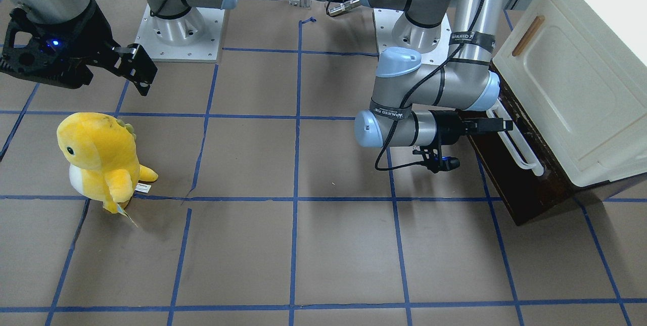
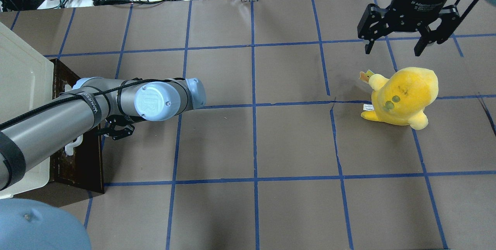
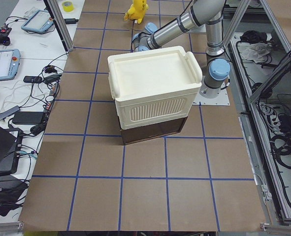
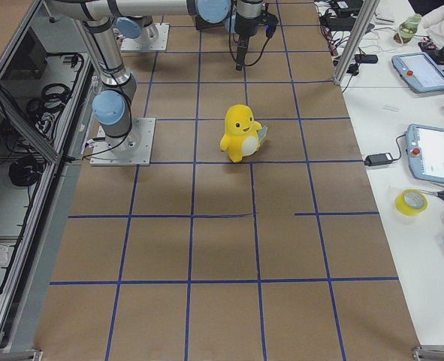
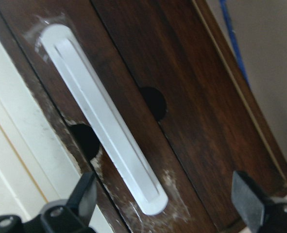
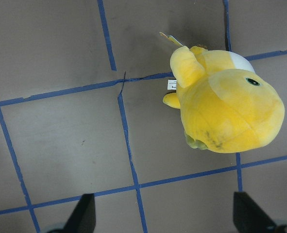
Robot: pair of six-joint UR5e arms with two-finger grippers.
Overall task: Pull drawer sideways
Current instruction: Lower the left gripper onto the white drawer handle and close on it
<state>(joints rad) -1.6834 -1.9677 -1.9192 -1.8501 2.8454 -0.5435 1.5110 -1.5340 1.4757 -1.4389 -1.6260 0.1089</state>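
Observation:
The drawer (image 1: pixel 510 184) has a dark brown wooden front with a long white bar handle (image 1: pixel 518 151) and sits under a cream cabinet (image 1: pixel 581 78). None of its inner walls show. My left gripper (image 1: pixel 505 125) is open right in front of the handle's upper end. In the left wrist view its fingers (image 5: pixel 85 194) stand wide apart on either side of the handle (image 5: pixel 104 126), not closed on it. My right gripper (image 2: pixel 395 46) is open and empty, hanging above the table on the far side from the drawer.
A yellow plush dinosaur (image 2: pixel 403 95) stands on the brown paper just below my right gripper; it also shows in the right wrist view (image 6: pixel 226 111). The cabinet door has a small wooden handle (image 1: pixel 528 35). Blue tape lines grid the table.

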